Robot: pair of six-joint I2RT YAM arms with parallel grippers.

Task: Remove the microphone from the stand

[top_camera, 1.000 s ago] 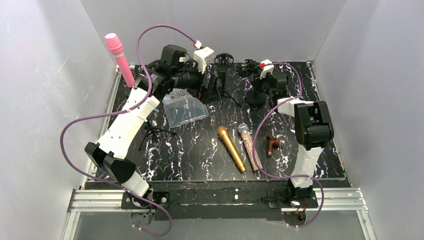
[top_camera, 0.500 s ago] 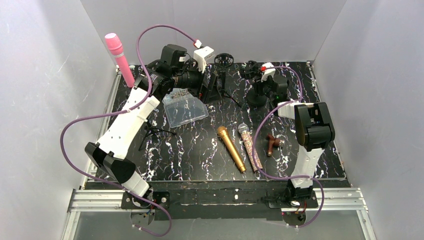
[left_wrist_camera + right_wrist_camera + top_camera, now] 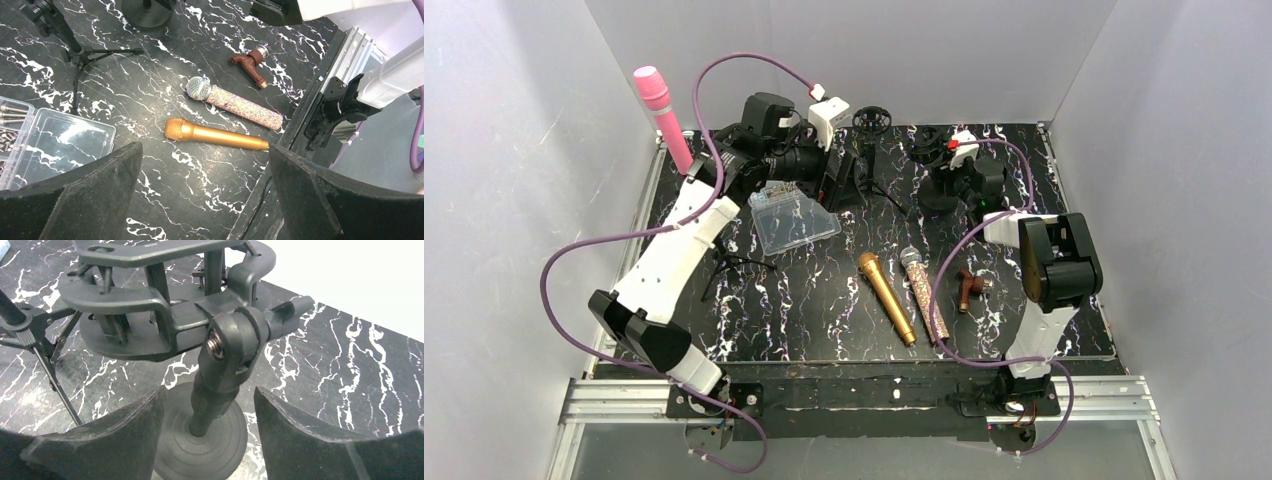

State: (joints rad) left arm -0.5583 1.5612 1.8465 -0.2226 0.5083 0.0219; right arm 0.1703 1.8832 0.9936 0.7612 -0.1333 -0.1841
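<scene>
My right claw [image 3: 209, 395] stands open, its 2 fingers straddling the post of the shock-mount stand [image 3: 220, 347] and gripping nothing. My left claw [image 3: 204, 150] gapes wide and empty, left of that stand. A gold microphone [image 3: 215, 136] and a glittery microphone [image 3: 235, 105] lie flat nearer me than the stand. A pink microphone [image 3: 662, 118] juts up far to its left.

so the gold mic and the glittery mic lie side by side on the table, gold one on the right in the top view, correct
No: in the top external view the gold mic lies left of the glittery mic. They do lie side by side on the table.
</scene>
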